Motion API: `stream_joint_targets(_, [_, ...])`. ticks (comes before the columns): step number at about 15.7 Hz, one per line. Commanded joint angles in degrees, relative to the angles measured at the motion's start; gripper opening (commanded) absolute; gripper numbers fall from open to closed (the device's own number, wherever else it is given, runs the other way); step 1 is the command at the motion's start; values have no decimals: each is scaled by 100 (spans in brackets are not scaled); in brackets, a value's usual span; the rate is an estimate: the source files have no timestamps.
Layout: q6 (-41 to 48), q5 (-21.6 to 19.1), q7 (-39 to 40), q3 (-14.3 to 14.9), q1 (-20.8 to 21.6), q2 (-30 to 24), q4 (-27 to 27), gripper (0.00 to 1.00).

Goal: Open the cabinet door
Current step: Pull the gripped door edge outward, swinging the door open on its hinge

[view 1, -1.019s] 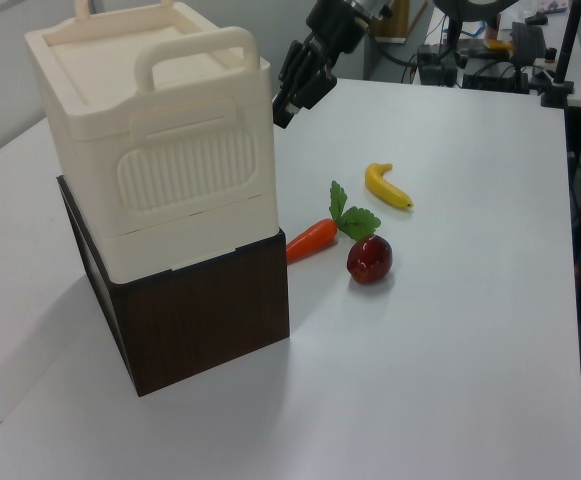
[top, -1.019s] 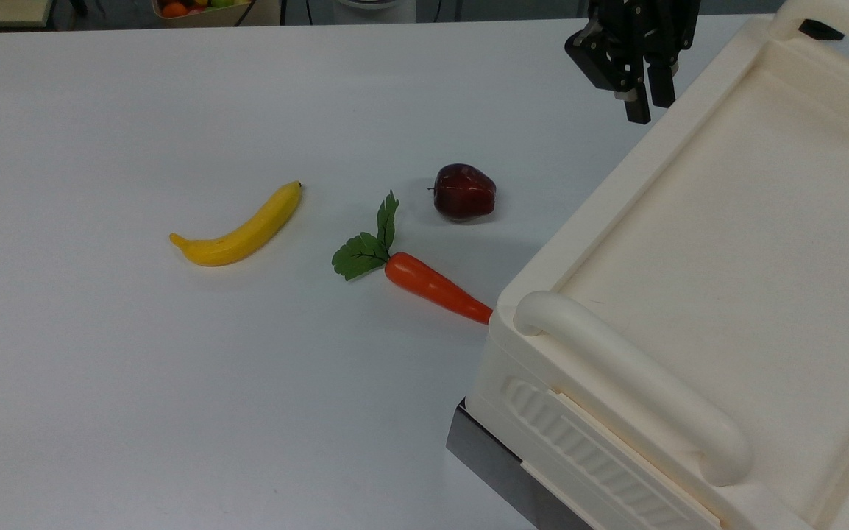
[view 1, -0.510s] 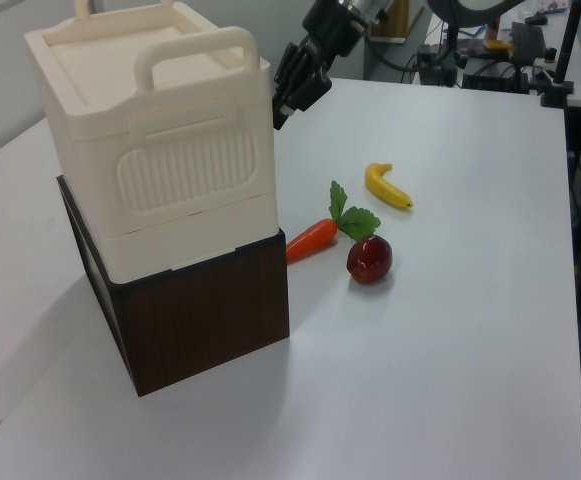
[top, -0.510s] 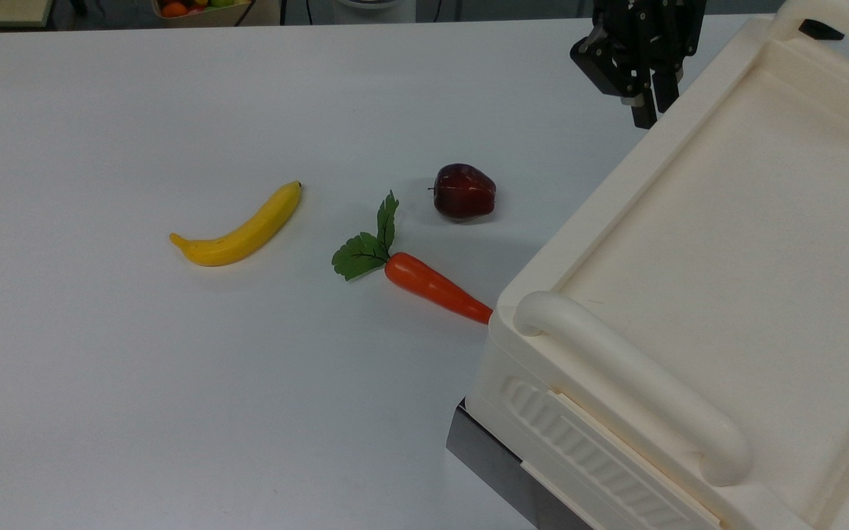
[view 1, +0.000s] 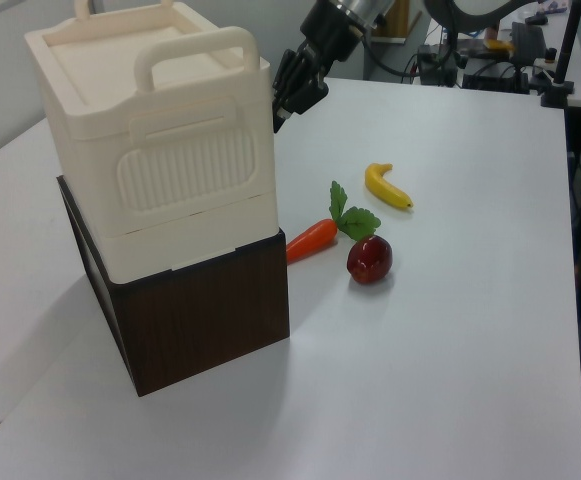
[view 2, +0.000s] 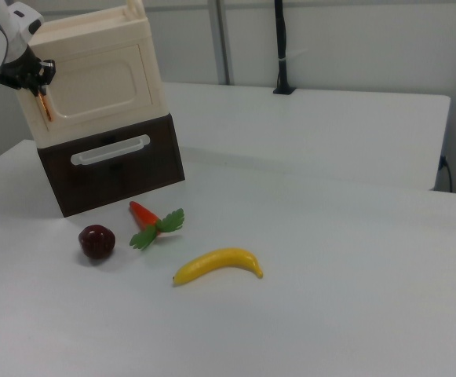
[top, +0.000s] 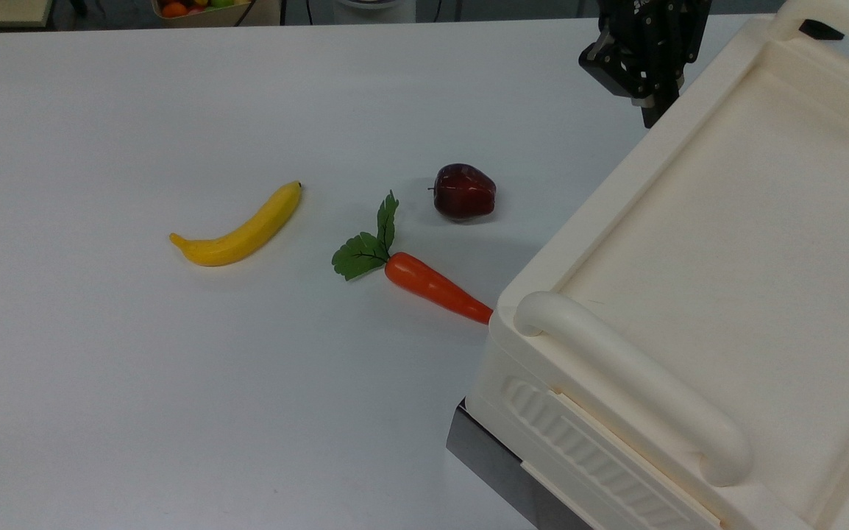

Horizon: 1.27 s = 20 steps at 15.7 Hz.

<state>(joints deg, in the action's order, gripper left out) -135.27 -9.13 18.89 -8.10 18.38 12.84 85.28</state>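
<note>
The cream cabinet (top: 726,243) stands on a dark brown base (view 2: 114,169). In the right view its cabinet door (view 2: 102,82) faces the camera, a recessed cream panel lying flush with the cabinet, with a copper-coloured strip (view 2: 45,103) at the right view's left edge. My black gripper (view 2: 38,82) is right at that edge, just above the strip. In the top view the gripper (top: 649,110) hangs at the cabinet's far side, its tip dipping behind the cabinet's rim. In the left view the gripper (view 1: 282,108) sits close against the cabinet's right side.
On the white table lie a banana (top: 240,228), a carrot (top: 432,285) with green leaves and a dark red apple (top: 464,191), all near the cabinet. The carrot's tip reaches the cabinet's base. A thick handle bar (top: 630,375) and a ribbed side panel (view 1: 190,165) belong to the cabinet.
The gripper has moved toward the cabinet, to the top view's right, and its tip now slips behind the cabinet's rim. The door and the fruit have not moved.
</note>
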Motion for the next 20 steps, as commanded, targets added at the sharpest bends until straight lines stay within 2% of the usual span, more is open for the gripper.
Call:
stream_joint_targets(1, [17, -159, 98, -87, -71, -106, 41, 0])
stream_joint_targets(5, [632, -150, 80, -87, -168, -325, 155, 0])
stream_joint_targets(11, [1063, -141, 89, -78, -300, -493, 252, 0])
stream_joint_targets(16, [1922, -141, 89, -52, -746, -659, 208, 17])
stream_joint_targets(17, [2160, -141, 97, -43, -887, -730, 182, 32])
stream_joint_targets(18, [2354, -133, 97, -34, -1019, -782, 173, 69])
stream_joint_targets(19, [2556, -89, 106, -25, -1160, -887, 173, 87])
stream_joint_targets(20, [2749, -63, 132, -25, -1292, -949, 173, 100])
